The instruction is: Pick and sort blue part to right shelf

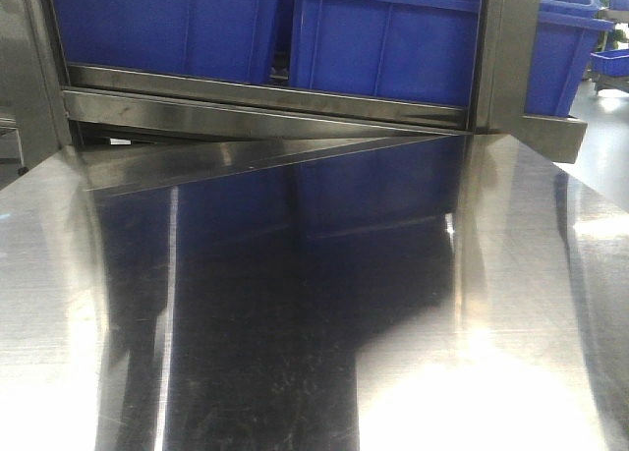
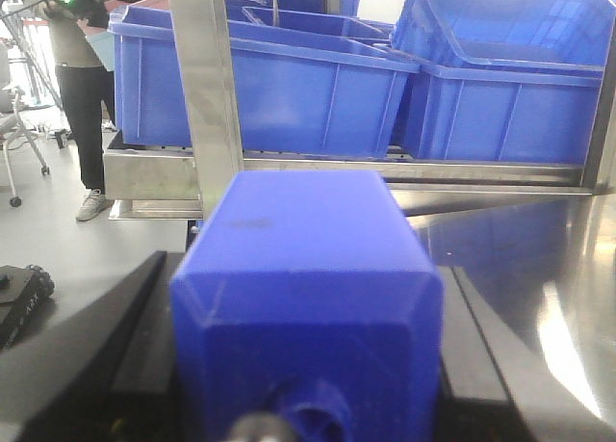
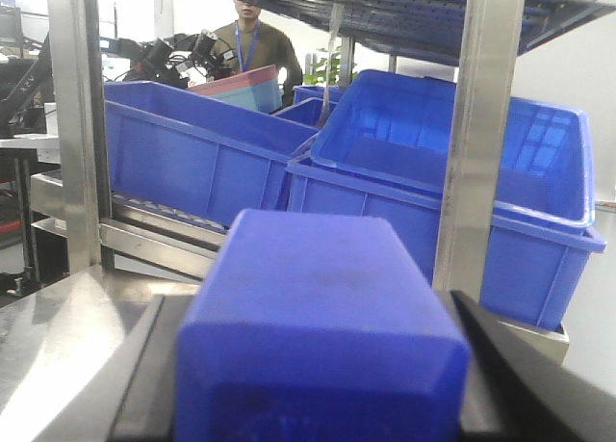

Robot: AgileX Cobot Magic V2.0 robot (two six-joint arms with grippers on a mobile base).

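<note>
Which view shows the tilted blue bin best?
The right wrist view: the tilted blue bin shows almost whole, leaning in a lower bin. The left wrist view crops its top; the front view shows only bin walls.

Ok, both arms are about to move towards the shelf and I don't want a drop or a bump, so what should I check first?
1. Left gripper shut on its blue rectangular plastic block: ok.
2. Right gripper shut on the second blue plastic block: ok.
3. Blue plastic bins on the steel shelf open-topped: ok.
4. Path past the steel upright post ahead of the right gripper: not ok, it looks partly in line.
5. Which bin is the target: cannot tell.
6. Person behind the shelf out of reach: cannot tell.
</note>
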